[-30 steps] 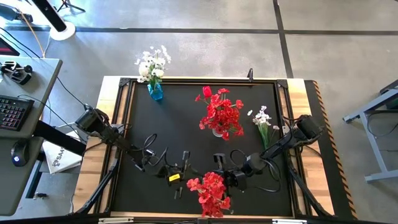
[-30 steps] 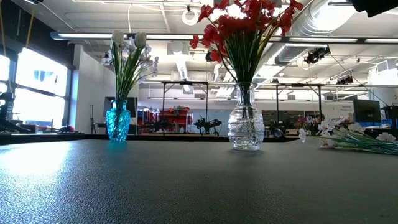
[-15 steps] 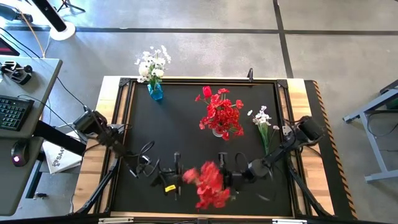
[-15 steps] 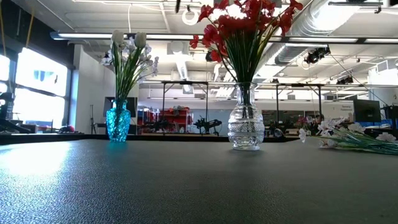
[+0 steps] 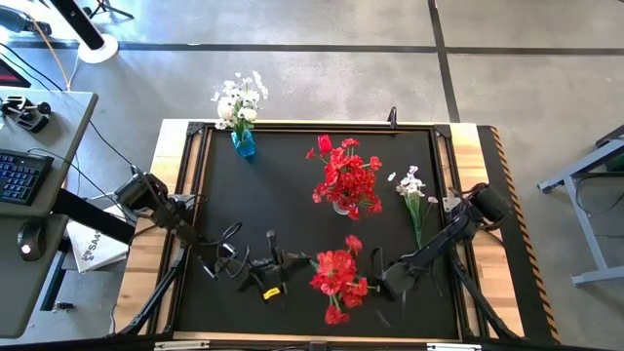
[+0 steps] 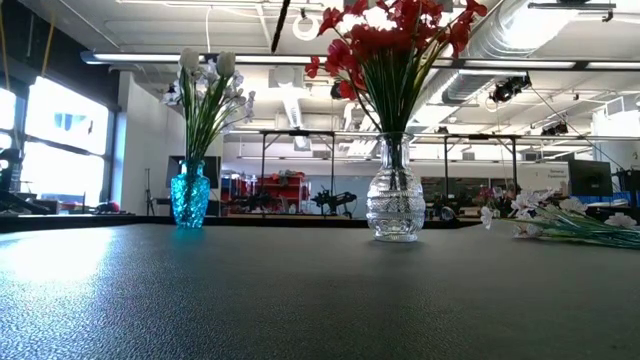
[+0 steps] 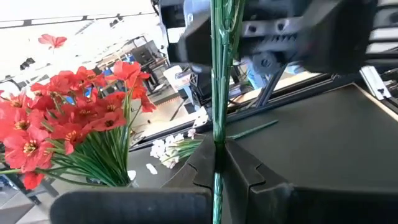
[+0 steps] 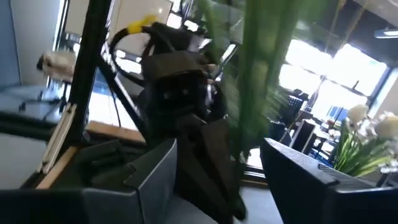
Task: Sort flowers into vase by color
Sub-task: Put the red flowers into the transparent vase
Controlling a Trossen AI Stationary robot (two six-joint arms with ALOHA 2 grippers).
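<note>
A bunch of red flowers hangs above the table's near middle, and my left gripper is shut on its green stem. My right gripper stands open just right of the blossoms; its fingers flank the blurred green stems without touching them. A clear vase with red flowers stands at the far middle. At the far left stands a blue vase with white flowers. A white sprig lies flat on the table at the right. My left gripper pinches the bunch's green stem between its two fingers, below the blossoms. The fingers come about level from the table's left and lie across the stem. The bunch is lifted clear of the table.
The black mat sits inside a raised frame. Cables trail by my left arm. A desk with a keyboard stands left of the table. Bare mat lies between the two vases.
My left gripper has shut on the stem of the red bunch. My right gripper has opened and let go of the bunch. The bunch has shifted a little toward the far edge and turned.
</note>
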